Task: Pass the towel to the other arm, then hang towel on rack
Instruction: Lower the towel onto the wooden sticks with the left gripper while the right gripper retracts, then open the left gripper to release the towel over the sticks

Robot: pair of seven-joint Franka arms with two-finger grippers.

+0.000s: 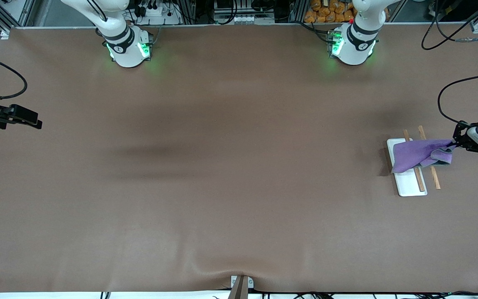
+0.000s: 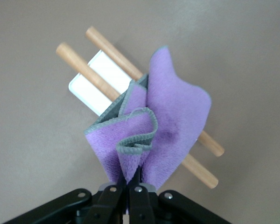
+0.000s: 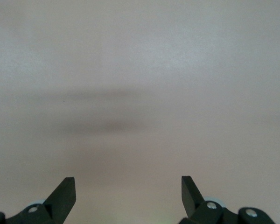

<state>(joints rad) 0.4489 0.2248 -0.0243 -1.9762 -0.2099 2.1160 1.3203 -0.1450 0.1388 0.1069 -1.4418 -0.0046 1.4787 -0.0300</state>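
Now you are seeing one towel (image 1: pixel 415 153) lying crosswise over the rack (image 1: pixel 407 185), its two rods (image 2: pixel 91 74) | left gripper (image 1: pixel 456 143) clamping its corner | right gripper (image 3: pixel 128 193) waiting, splayed.

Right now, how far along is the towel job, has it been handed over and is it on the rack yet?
The handover looks done: the left gripper is shut on the towel, while the right gripper waits open over bare table at the right arm's end. In hand: the towel is draped across the rack and its two rods, one corner pinched. Left: letting go so it hangs free.
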